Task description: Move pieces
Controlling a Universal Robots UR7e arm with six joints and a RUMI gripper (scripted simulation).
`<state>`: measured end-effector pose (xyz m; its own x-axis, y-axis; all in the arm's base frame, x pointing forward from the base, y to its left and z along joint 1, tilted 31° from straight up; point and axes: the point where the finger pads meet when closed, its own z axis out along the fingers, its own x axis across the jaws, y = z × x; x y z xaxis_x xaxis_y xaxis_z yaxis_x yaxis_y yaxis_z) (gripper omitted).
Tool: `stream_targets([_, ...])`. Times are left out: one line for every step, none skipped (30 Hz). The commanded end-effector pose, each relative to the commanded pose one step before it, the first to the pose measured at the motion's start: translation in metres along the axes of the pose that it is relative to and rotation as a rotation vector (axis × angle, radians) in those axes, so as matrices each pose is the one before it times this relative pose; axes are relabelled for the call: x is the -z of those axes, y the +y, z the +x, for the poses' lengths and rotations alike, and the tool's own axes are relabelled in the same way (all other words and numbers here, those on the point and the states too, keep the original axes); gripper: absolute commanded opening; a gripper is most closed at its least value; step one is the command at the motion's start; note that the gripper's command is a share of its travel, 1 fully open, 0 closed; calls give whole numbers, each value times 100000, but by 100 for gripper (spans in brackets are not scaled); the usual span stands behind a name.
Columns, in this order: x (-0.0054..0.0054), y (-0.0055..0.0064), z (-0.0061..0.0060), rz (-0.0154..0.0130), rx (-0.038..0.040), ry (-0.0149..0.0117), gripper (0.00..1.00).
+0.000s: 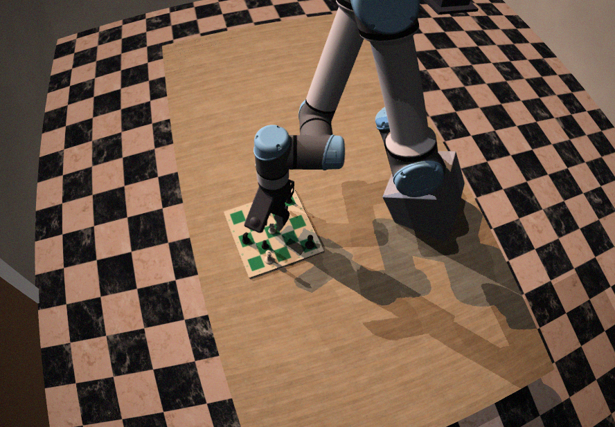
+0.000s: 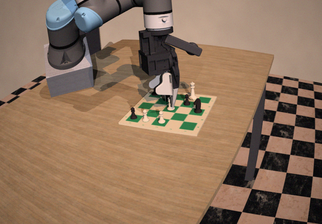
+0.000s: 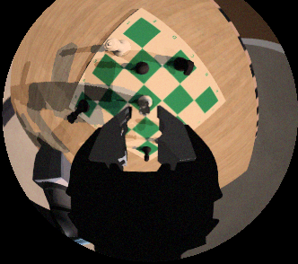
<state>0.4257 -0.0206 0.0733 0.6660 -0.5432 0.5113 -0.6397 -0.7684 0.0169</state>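
Note:
The small green and cream chessboard (image 2: 169, 112) lies on the wooden table. My gripper (image 2: 170, 103) points straight down over the middle of the board. A white pawn (image 2: 170, 106) stands upright on a square between the fingertips. In the wrist view the fingers stand apart, with a gap on each side of this white pawn (image 3: 144, 104), so the gripper is open. Two more white pawns (image 2: 145, 115) (image 2: 161, 117) and a black pawn (image 2: 133, 113) stand along the near left edge.
A white queen (image 2: 192, 90), a black pawn (image 2: 186, 100) and a black knight (image 2: 197, 105) stand to the right of the gripper. A dark piece (image 2: 154, 93) is partly hidden behind it. The arm's grey base block (image 2: 69, 73) stands at the table's back left.

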Motion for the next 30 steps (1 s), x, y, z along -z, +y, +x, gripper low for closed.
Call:
stream_targets([901,-16,29,45,-10,63,22])
stream_targets([308,0,1,0,0,0,22])
stream_targets([335,0,0,0,0,0,22])
stream_targets([360,0,0,0,0,0,22])
stream_targets([383,0,0,0,0,0,22])
stream_targets([402,0,0,0,0,0,22])
stream_targets([418,0,0,0,0,0,22])
stream_targets([430,0,0,0,0,0,22])
stream_targets([438,0,0,0,0,0,22])
stream_targets([443,0,0,0,0,0,22])
stream_targets([442,0,0,0,0,0,22])
stream_targets([437,0,0,0,0,0,22])
stream_targets([427,0,0,0,0,0,22])
stream_targets([0,0,0,0,0,0,22])
stream_targets([0,0,0,0,0,0,22])
stream_targets([411,0,0,0,0,0,22])
stream_targets([390,0,0,0,0,0,22])
stream_targets([365,0,0,0,0,0,22])
stream_targets([329,0,0,0,0,0,22])
stream_targets([291,1,-1,0,0,0,22])
stream_targets([251,-1,1,0,0,0,22])
stream_targets([210,1,-1,0,0,0,22])
stream_targets([169,-1,1,0,0,0,22])
stream_targets([129,0,0,0,0,0,22])
stream_targets([92,0,0,0,0,0,22])
stream_targets([59,0,0,0,0,0,22])
stream_targets([32,0,0,0,0,0,22])
stream_targets([13,0,0,0,0,0,22])
stream_targets([2,0,0,0,0,0,22])
stream_targets([0,0,0,0,0,0,100])
